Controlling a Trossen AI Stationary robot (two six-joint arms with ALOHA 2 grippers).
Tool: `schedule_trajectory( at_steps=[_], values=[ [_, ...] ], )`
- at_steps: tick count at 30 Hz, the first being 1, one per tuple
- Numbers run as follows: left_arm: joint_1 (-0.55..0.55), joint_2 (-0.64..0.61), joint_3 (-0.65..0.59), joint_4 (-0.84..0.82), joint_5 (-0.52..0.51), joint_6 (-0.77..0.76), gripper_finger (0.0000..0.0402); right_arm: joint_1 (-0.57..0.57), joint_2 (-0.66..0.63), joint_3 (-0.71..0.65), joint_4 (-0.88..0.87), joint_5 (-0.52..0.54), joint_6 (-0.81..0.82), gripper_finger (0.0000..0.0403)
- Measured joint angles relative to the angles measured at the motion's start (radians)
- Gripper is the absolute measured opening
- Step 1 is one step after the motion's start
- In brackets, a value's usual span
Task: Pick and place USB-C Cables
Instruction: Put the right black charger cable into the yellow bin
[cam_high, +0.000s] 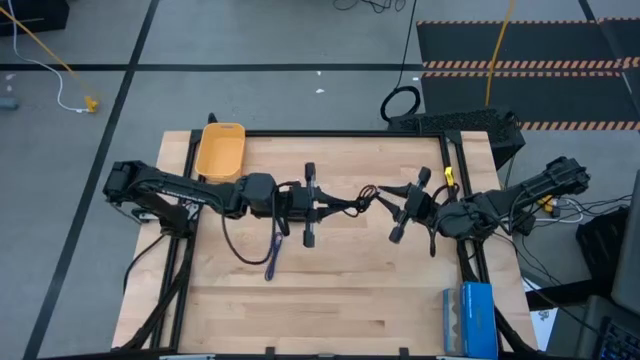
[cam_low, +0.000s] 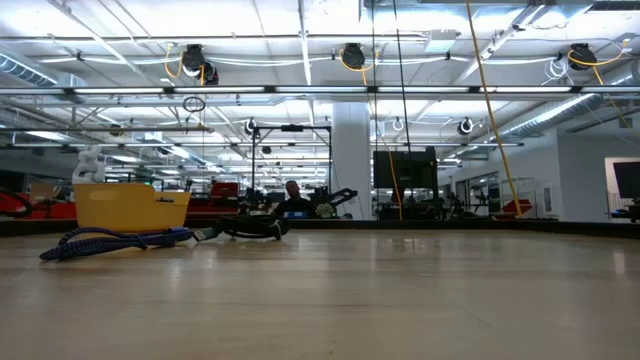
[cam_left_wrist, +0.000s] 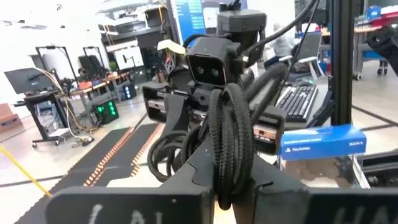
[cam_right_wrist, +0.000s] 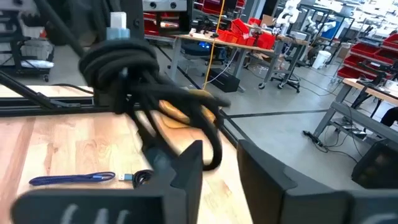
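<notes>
My left pincer is pinching a loosely bundled black USB-C cable above the middle of the pale wooden table, while my right pincer, fingers parted, is hanging just beside the bundle's far end. A folded blue-purple cable is lying flat below my left wrist, and a shallow yellow plastic tray is sitting near the table's back-left corner.

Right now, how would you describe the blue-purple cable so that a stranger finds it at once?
Start at the yellow bin at the wooden table's far left corner, then look toward the near edge, under the left arm. There lies the blue-purple cable, folded into one straight strip. It alone is coloured and flat on the wood; the black cable hangs between the grippers.
</notes>
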Motion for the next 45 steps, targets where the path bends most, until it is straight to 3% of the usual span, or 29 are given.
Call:
schedule_trajectory(
  at_steps=[5,9,17,22,29,35,45],
  values=[
    [0.002,-0.08,0.0,-0.151,0.0,0.0,0.0014,0.011,-0.017,0.0,-0.019,-0.011,-0.003,0.0133],
    [0.003,-0.156,0.0,-0.31,-0.007,-0.019,0.0035,0.012,-0.042,0.0,-0.07,-0.076,0.04,0.0148],
    [0.012,-0.333,0.002,-0.607,-0.028,-0.128,0.0011,0.012,-0.069,0.0,-0.142,-0.143,0.094,0.0147],
    [0.012,-0.429,0.0,-0.782,-0.062,-0.21,0.0024,0.012,-0.071,0.0,-0.168,-0.207,0.091,0.0147],
    [0.028,-0.529,0.0,-1.02,-0.081,-0.305,0.0012,0.012,-0.071,0.0,-0.188,-0.21,0.091,0.0146],
    [0.052,-0.552,0.043,-1.221,-0.081,-0.402,0.0024,0.012,-0.071,0.0,-0.187,-0.209,0.083,0.0146],
    [0.106,-0.433,0.238,-1.564,-0.057,-0.469,0.0012,0.012,-0.071,0.0,-0.18,-0.207,0.06,0.0146]
  ],
)
